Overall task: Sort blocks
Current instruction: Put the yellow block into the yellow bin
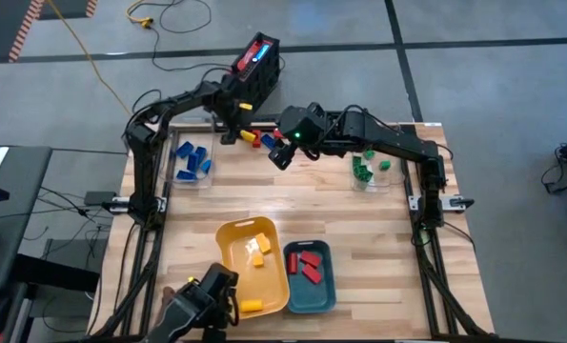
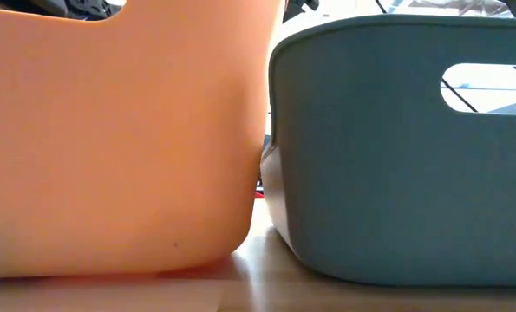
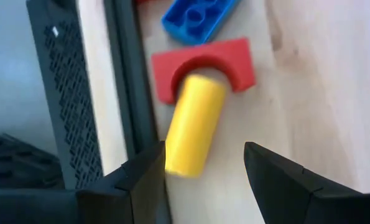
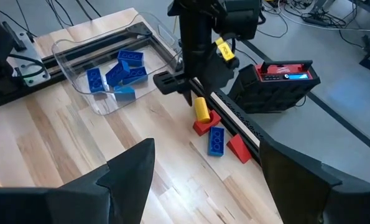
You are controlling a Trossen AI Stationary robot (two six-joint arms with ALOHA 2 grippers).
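Against the rail at the table's far edge lie a yellow cylinder block, a red arch block and a blue block. The cylinder's far end rests in the arch's hollow. A red wedge block lies beside them. My left gripper is open and points steeply down. It hangs just over the cylinder's near end, one finger on each side. My right gripper hovers open well above the table's far middle, with nothing between its fingers.
A clear container holds blue blocks at the far left, and another holds green ones at the far right. A yellow tray with yellow blocks and a teal tray with red ones stand near the front. A black rail borders the far edge.
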